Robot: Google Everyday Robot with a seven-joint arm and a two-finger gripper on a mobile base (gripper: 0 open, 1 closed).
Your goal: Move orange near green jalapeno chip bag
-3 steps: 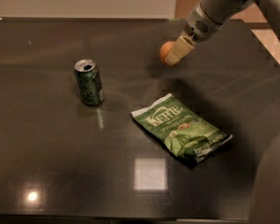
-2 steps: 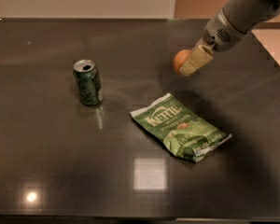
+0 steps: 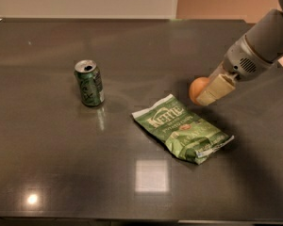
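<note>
Camera view: a dark, glossy table [image 3: 47,154] seen from above and in front.

Over the last second the orange [image 3: 196,87] has travelled with the gripper [image 3: 203,95]. It was out over the far middle of the table. It has come toward the viewer and to the right of the view, dropping lower as it went. It is now just beyond the bag's [image 3: 181,128] upper right edge, near it but with a strip of bare table between them.

The bag lies flat and crinkled where it was. The green can [image 3: 89,83] stands upright well apart on the left, also unmoved.

For the task, this looks like the carry is almost finished. The orange is already close to the bag, and what seems left is setting it down and letting go. A dark shadow sits under the fruit, and from here I cannot tell whether it rests on the table or hangs just above it.

The grey arm [image 3: 262,39] reaches in from the upper right, angled down to the left. The gripper is at its tip, clasped around the orange. One beige finger [image 3: 216,89] lies across the fruit's right side, and the other is hidden behind it. The jaws stand about as wide apart as the orange itself. The gripper touches nothing else, neither the bag nor the can.
</note>
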